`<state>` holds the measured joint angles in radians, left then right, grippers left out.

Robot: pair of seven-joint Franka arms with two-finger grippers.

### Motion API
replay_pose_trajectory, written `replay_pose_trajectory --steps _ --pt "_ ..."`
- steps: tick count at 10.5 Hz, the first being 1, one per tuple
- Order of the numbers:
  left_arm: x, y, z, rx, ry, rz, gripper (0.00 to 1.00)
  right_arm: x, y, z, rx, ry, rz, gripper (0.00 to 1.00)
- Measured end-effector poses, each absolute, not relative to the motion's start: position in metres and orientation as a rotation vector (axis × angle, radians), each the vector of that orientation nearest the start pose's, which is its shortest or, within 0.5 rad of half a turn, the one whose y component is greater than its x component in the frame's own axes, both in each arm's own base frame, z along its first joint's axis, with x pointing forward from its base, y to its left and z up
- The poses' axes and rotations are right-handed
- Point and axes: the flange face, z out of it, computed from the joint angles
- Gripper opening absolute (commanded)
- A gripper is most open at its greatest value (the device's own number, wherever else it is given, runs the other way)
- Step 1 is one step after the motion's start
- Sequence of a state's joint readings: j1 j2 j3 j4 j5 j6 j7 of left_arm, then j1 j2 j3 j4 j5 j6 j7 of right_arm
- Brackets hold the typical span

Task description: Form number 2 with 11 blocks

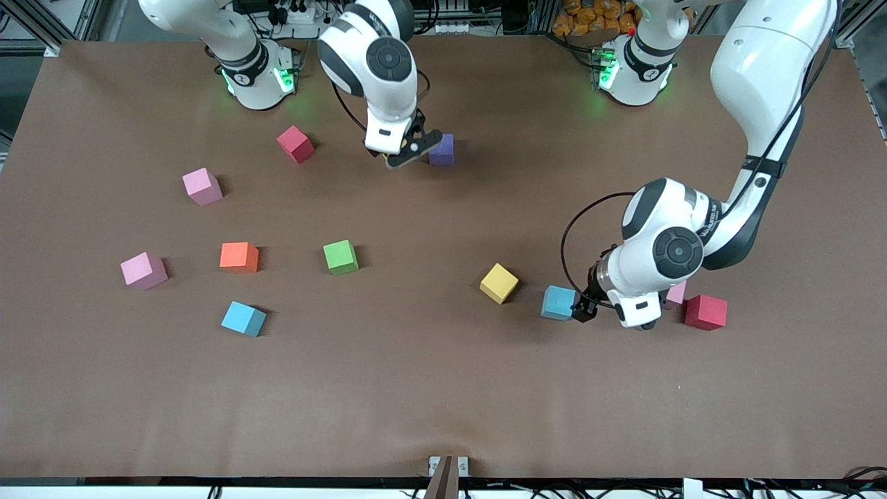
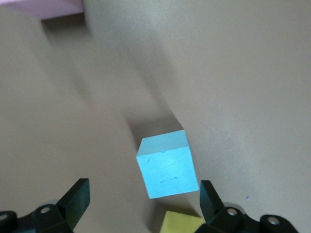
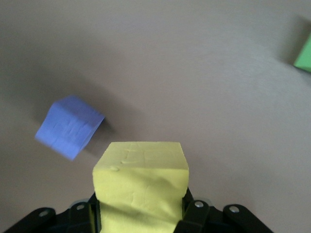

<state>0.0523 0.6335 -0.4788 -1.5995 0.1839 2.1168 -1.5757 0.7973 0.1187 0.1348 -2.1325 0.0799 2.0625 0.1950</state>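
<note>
My right gripper point(image 1: 407, 151) point(image 3: 141, 208) is shut on a yellow block point(image 3: 141, 170), held over the table beside a purple block point(image 1: 441, 149) point(image 3: 70, 126). The held block barely shows in the front view. My left gripper point(image 1: 579, 310) point(image 2: 143, 196) hangs open well above the table, its fingertips point(image 2: 77, 194) in line with the near edge of a light blue block point(image 1: 558, 303) point(image 2: 165, 165). Another yellow block point(image 1: 499, 283) point(image 2: 182, 223) lies just past it, toward the right arm's end. No number 2 is in view.
Loose blocks lie toward the right arm's end: red point(image 1: 296, 144), pink point(image 1: 202, 186), pink point(image 1: 144, 270), orange point(image 1: 239, 256), green point(image 1: 341, 256) point(image 3: 303, 56), light blue point(image 1: 243, 319). By the left arm's wrist sit a pink block point(image 1: 677, 294) point(image 2: 48, 6) and a red one point(image 1: 705, 312).
</note>
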Motion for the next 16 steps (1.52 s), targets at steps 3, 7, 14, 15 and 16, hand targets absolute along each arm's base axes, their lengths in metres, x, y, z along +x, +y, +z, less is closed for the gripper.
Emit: replay_pose_trajectory --steps 3,7,14,15,16 --pt "0.646 -0.243 0.283 -2.643 -1.731 0.191 1.00 0.278 0.447 0.344 -2.780 -1.501 0.224 0.00" --pt "0.651 -0.237 0.281 -2.641 -1.714 0.148 1.00 0.283 0.438 0.330 -2.487 -1.920 0.183 0.00" --pt "0.651 -0.234 0.269 -2.575 -1.762 0.120 1.00 0.269 0.441 0.280 -2.290 -2.232 0.094 0.00" --pt "0.651 -0.235 0.267 -2.538 -1.808 0.122 1.00 0.269 0.442 0.265 -2.283 -2.228 0.102 0.00" --pt "0.650 -0.235 0.266 -2.505 -1.848 0.125 1.00 0.269 0.442 0.252 -2.279 -2.226 0.120 0.00"
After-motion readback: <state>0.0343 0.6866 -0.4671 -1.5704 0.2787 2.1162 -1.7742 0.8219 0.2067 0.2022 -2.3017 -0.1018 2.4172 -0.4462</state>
